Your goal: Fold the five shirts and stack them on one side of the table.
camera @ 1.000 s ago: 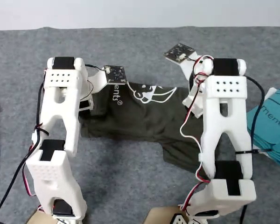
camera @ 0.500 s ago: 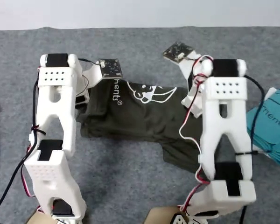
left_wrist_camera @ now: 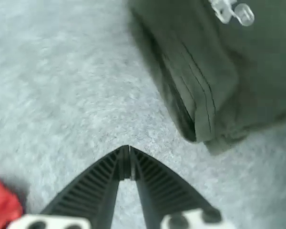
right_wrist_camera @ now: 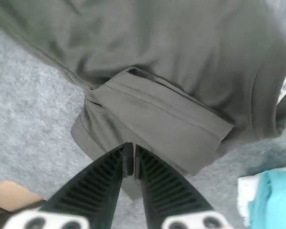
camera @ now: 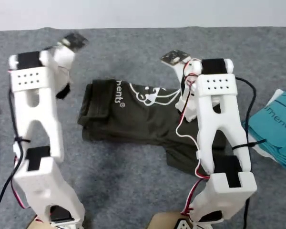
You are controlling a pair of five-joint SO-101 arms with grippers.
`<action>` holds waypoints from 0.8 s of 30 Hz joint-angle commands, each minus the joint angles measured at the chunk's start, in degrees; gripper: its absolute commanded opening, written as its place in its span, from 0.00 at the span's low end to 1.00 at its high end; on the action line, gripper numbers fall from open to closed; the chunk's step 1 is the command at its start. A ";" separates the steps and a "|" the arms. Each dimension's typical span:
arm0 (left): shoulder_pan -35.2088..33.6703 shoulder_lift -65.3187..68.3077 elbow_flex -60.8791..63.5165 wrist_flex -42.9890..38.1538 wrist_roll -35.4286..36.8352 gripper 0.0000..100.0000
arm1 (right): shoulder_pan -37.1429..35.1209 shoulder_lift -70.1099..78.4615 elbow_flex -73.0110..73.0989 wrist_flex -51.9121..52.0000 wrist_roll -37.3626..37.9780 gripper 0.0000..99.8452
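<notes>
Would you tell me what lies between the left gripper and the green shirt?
Only bare grey mat between left gripper and green shirt, seen in left wrist view.

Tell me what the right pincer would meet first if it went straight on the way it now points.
Most likely the sleeve of the dark green shirt, lying just ahead of the shut right pincer; the depth is unclear.
</notes>
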 commanded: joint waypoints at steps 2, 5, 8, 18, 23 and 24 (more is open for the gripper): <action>-1.49 -11.08 2.51 1.49 10.20 0.00 | 3.03 1.54 -3.87 1.19 -7.65 0.05; -2.81 -17.49 7.52 1.49 13.10 0.00 | 6.90 3.65 -3.78 1.19 -11.43 0.15; -3.25 -23.03 13.05 1.23 13.36 0.00 | 9.54 5.58 -3.87 0.92 -12.13 0.19; -3.25 -30.59 25.98 -4.48 13.10 0.00 | 11.65 10.59 -4.04 -6.55 -8.00 0.19; -3.25 -30.77 26.33 -4.31 13.10 0.00 | 13.32 13.41 -4.04 -8.66 -7.03 0.19; -3.25 -30.68 26.33 -4.31 13.10 0.00 | 13.76 13.93 -4.04 -9.27 -7.03 0.19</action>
